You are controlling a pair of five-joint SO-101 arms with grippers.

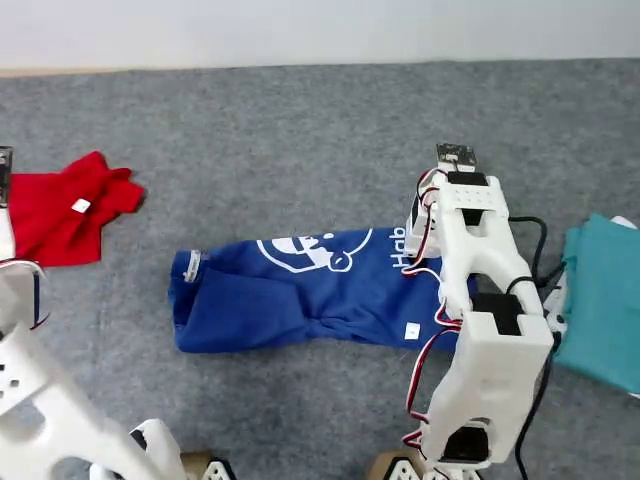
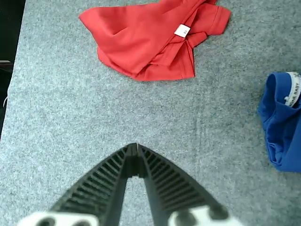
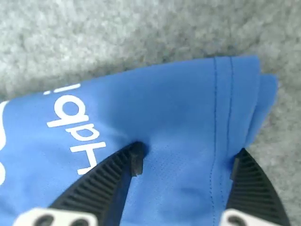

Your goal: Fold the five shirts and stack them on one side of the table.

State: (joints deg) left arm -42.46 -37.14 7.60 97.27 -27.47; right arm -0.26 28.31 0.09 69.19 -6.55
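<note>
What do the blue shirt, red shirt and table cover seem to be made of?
Blue shirt: thin, smooth knit, possibly synthetic sportswear; fine pinhole texture, slight sheen, stitched hem.
Red shirt: soft matte knit, probably cotton; limp, rounded folds.
Table cover: grey felt or short-pile carpet; fuzzy, matte, speckled surface.

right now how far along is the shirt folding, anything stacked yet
Done: a good part. Folded shirts, teal over white, lie stacked at the right edge of the table. In hand: the blue shirt lies in a long narrow band, with the right gripper open over its hem end. Still to do: the red shirt lies crumpled, the left gripper shut above the table near it.
</note>
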